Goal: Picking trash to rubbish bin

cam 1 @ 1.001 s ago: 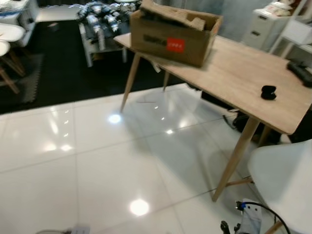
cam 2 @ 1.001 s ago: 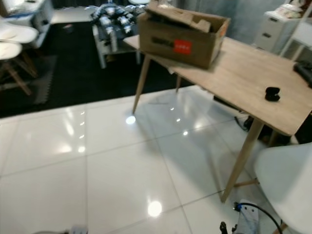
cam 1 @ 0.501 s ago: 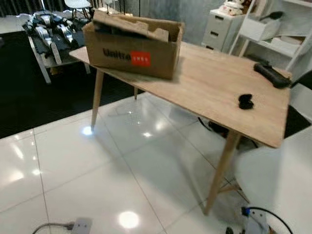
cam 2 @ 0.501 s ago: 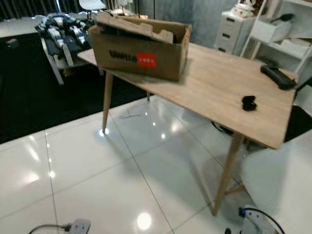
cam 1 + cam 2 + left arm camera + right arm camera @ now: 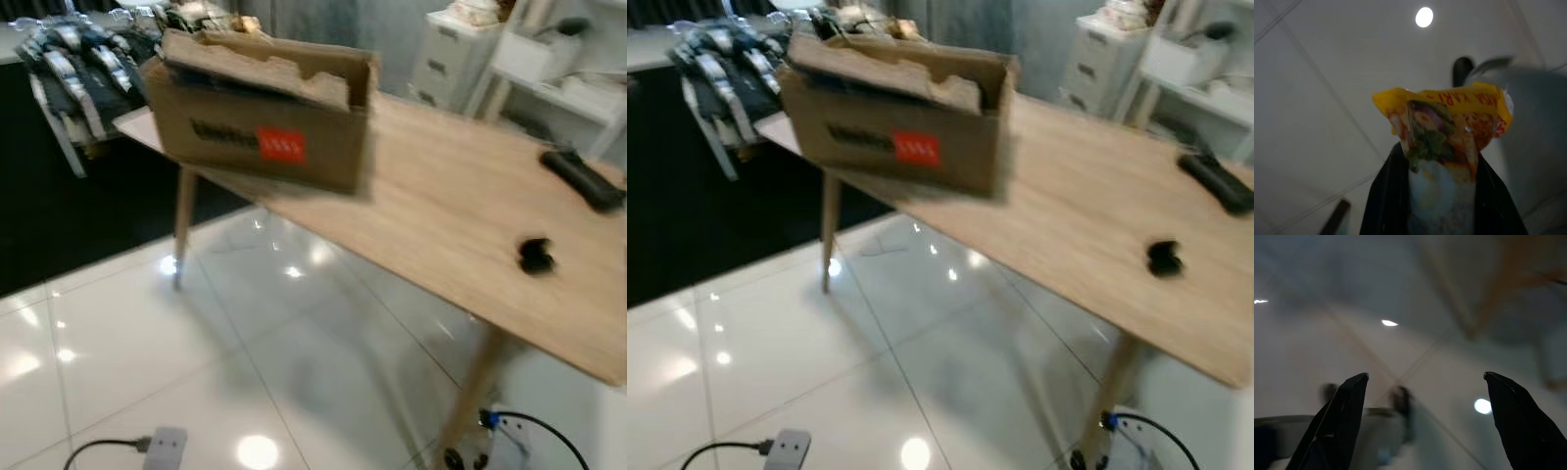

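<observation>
- You have the trash, a yellow food wrapper, pinched between the two black fingers of the left gripper; its crumpled printed top sticks out past the fingertips, above the white tiled floor.
- Your right gripper holds nothing. Its fingers stand wide apart, over the same glossy floor, with a wooden table leg blurred behind.
- In front of you is the wooden table. I take it as the landmark.
- On the table's far left end sits an open cardboard box with a red label, brown packing inside.
- On the table's right part lies a small black object, and further back a long black one.
- Low in your view, to the left, you see a grey part of your own left arm with its cable.
- Behind the table stands a white drawer unit.
</observation>
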`<state>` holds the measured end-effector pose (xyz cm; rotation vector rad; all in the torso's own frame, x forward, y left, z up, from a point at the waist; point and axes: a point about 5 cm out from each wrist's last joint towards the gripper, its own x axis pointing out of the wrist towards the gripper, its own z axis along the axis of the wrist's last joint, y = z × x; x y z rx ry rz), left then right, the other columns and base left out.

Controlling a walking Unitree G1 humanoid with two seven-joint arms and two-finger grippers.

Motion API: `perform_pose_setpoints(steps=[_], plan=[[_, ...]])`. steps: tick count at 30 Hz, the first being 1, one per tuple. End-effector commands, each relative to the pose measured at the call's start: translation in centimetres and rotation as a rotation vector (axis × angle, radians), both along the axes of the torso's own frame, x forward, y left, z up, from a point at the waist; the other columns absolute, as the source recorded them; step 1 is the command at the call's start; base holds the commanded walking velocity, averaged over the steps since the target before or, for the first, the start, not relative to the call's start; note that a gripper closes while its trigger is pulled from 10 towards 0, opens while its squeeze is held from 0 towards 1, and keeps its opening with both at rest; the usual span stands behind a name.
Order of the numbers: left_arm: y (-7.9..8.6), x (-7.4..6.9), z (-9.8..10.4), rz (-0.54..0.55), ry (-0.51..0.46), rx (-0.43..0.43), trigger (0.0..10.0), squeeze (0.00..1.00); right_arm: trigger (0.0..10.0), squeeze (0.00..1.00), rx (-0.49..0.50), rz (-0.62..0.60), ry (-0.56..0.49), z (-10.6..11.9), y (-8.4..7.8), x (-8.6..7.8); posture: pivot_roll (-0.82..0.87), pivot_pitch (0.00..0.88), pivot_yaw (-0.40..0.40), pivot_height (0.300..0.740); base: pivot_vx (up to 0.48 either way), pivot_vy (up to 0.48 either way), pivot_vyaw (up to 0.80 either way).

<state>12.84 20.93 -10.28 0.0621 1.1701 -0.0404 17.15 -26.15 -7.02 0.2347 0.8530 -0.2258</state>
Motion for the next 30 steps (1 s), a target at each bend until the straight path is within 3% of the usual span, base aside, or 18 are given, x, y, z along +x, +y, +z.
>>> perform_pose_setpoints(steps=[1,5,13,18,30], plan=[[-0.4,-1.0,-0.4,-0.006,0.046,-0.010,10.0,0.00,10.0,0.00,0.009,-0.017,0.019,-0.3,-0.2,-0.8,-0.01,0.089,-0.018,0.740,0.446,0.000,0.71],[-0.5,-1.0,-0.4,-0.010,0.045,-0.012,10.0,0.00,10.0,0.00,-0.028,-0.021,0.043,-0.4,-0.4,-0.9,-0.01,0.091,-0.018,0.740,0.347,0.000,0.00],[-0.5,-0.9,-0.4,-0.014,0.042,-0.012,10.0,0.00,10.0,0.00,-0.007,-0.042,0.068,-0.6,-0.3,-1.4,-0.02,0.091,-0.014,0.740,0.422,0.000,0.00],[-0.2,-0.6,-0.3,0.005,0.028,0.001,10.0,0.00,10.0,0.00,0.025,-0.104,0.076,-0.9,-0.4,-2.1,-0.02,0.093,-0.009,0.740,0.068,0.000,-0.79],[0.6,0.4,0.2,0.035,-0.006,0.039,10.0,0.00,10.0,0.00,-0.023,-0.215,0.131,-1.3,-1.9,-4.4,-0.03,0.092,-0.006,0.740,0.000,0.000,-0.79]])
